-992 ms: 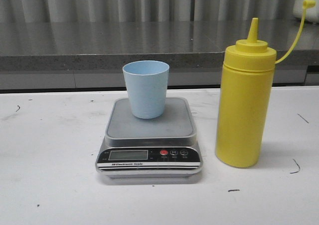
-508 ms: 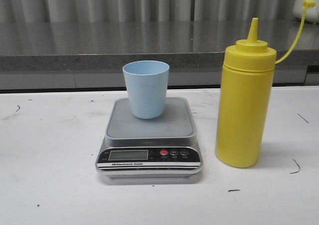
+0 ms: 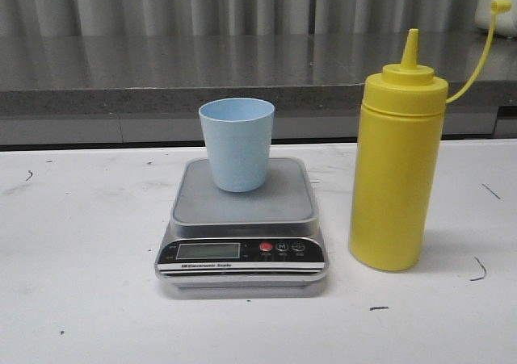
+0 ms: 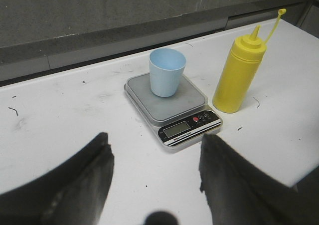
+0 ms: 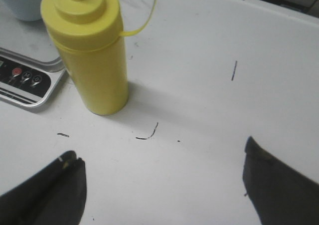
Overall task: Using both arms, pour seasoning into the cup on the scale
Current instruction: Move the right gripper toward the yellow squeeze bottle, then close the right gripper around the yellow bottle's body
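Note:
A pale blue cup [image 3: 237, 144] stands upright on the steel platform of the grey scale [image 3: 242, 219] in the middle of the white table. To its right the tall yellow seasoning bottle [image 3: 397, 170] stands upright, its cap hanging off a thin strap. No arm shows in the front view. In the left wrist view my left gripper [image 4: 155, 144] is open and empty, short of the scale [image 4: 172, 105] and cup [image 4: 166, 73]. In the right wrist view my right gripper [image 5: 160, 157] is open wide over bare table, apart from the seasoning bottle [image 5: 92, 55].
A grey stone ledge [image 3: 161, 69] runs along the back of the table, with a corrugated wall behind it. Small dark scuff marks [image 3: 478, 271] dot the white tabletop. The table's right edge [image 4: 299, 172] shows in the left wrist view.

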Controlling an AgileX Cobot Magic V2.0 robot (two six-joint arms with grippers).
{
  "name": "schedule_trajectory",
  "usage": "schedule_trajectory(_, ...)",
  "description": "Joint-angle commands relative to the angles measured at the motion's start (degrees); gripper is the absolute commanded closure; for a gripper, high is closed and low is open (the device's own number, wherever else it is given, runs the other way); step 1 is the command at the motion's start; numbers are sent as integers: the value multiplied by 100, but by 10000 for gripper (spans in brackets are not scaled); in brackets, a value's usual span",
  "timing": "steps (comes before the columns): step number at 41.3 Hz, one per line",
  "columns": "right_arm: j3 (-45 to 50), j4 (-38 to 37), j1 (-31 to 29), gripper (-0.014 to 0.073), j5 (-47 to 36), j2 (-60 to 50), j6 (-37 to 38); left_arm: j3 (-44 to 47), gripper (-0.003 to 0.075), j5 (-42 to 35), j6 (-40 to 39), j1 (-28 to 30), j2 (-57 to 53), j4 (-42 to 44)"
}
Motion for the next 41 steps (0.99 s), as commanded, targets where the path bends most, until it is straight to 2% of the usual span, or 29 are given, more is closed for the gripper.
schedule_trajectory(1,-189,254,71,-61,-662,131,-56,-129,332,-449,-52,-30,80,-23)
schedule_trajectory(6,-22,1014,71,-61,-1138,257,-213,-129,332,-449,-52,-30,80,-23)
schedule_trajectory(13,648,1254,135,-61,-2364,456,-613,-129,332,-449,-52,-30,80,-23)
schedule_trajectory(19,1286,1348,576,-61,-3610,807,-607,-129,332,-449,-52,-30,80,-23)
schedule_trajectory(25,1640,1359,967,-61,-4747,1387,-607,-129,332,-449,-52,-30,80,-23)
schedule_trajectory(35,1679,1339,981,-61,-6234,2482,-471,-129,332,-449,-52,-30,80,-23)
schedule_trajectory(41,1679,721,981,-61,-6816,3032,104,-129,332,-449,-52,-30,80,-23)
